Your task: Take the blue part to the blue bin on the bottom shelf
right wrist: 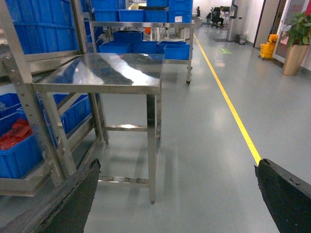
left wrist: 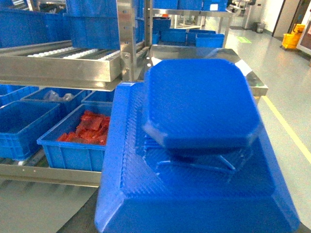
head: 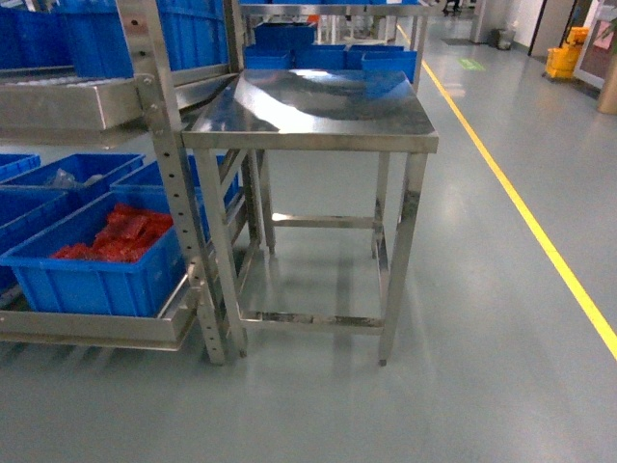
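Left wrist: one blue part [left wrist: 199, 104], grasp unclear; right fingers [right wrist: 73, 199] spread

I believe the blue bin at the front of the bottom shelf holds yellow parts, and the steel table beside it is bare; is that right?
Not quite: the parts in that blue bin on the bottom shelf are red, as the head view shows. The steel table is bare.

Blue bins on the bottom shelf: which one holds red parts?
The front bin nearest the steel table; red parts fill it, while its neighbours show none.
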You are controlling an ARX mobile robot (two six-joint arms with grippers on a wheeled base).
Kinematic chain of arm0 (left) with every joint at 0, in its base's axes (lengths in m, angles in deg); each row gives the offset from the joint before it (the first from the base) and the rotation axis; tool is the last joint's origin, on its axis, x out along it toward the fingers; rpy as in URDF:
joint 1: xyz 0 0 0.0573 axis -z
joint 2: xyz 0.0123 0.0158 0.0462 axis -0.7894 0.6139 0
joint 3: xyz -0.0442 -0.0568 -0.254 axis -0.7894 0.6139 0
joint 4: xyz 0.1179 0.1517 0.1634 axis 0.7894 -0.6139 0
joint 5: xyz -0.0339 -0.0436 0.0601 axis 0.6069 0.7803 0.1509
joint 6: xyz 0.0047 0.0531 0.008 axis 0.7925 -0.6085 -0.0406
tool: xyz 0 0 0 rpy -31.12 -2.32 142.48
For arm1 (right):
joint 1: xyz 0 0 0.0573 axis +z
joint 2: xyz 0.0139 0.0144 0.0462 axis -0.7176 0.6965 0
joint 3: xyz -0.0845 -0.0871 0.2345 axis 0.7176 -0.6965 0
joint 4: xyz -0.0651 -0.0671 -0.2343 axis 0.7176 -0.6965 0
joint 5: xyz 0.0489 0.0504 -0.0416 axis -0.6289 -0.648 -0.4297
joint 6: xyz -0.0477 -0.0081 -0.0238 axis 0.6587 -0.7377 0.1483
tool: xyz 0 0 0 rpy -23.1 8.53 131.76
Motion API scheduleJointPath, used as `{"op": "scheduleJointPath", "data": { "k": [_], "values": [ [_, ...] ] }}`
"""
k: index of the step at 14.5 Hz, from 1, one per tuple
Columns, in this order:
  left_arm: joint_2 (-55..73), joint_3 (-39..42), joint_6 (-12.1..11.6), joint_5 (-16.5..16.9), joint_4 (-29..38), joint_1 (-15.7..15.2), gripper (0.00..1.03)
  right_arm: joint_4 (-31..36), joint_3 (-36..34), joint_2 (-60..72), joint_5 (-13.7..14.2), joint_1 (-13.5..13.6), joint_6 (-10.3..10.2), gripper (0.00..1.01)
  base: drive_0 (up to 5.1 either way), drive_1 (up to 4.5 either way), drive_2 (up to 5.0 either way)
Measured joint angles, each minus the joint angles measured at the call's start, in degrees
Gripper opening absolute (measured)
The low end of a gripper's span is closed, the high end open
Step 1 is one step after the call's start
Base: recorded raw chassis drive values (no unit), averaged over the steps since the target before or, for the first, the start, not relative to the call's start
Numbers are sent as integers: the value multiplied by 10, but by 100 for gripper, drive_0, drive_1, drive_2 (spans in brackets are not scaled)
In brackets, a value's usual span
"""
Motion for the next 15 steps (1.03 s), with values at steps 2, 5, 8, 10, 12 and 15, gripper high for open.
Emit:
{"op": "scheduleJointPath", "data": {
  "k": [2, 5, 8, 10, 12, 15],
  "values": [
    [-1, 0, 0, 0, 1, 0, 43, -1, 0, 0, 0, 0, 0, 98, 12, 442, -418],
    [0, 0, 0, 0, 1, 0, 43, 0, 0, 0, 0, 0, 0, 98, 12, 442, -418],
    [-1, 0, 0, 0, 1, 0, 43, 1, 0, 0, 0, 0, 0, 98, 12, 442, -418],
    [0, 0, 0, 0, 0, 0, 43, -1, 0, 0, 0, 0, 0, 98, 12, 442, -418],
    [0, 0, 0, 0, 1, 0, 43, -1, 0, 0, 0, 0, 0, 98, 12, 442, -418],
    [1, 0, 0, -1, 0, 0, 43, -2, 0, 0, 0, 0, 0, 98, 4, 147, -139]
  ]
}}
